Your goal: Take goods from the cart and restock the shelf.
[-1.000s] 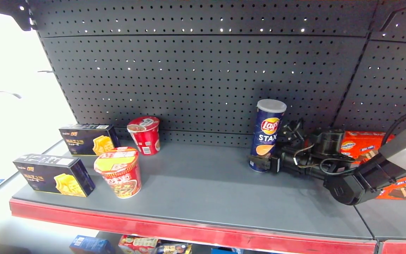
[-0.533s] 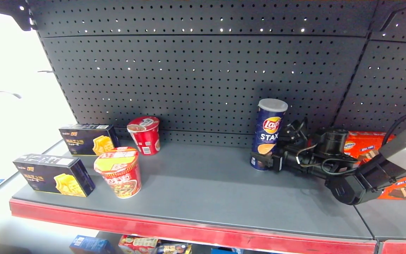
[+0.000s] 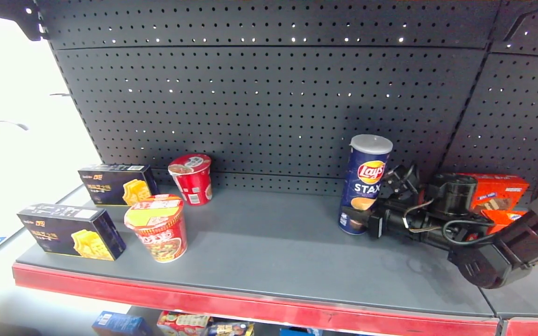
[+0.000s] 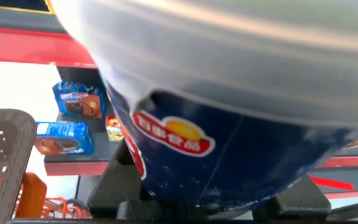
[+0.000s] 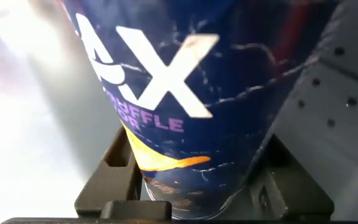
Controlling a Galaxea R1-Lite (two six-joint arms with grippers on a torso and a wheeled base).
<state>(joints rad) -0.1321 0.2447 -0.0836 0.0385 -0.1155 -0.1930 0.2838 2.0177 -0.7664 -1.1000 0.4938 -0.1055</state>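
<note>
The can [image 3: 366, 186], a glossy blue cylinder, you see clamped in the right gripper [image 3: 357, 213], a rounded blue tub [image 4: 229, 143] in the left gripper [image 4: 207, 200].

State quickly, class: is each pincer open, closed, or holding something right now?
Left pincer: closed, holding a blue lidded can.
Right pincer: closed, holding the chip can near its base.
</note>
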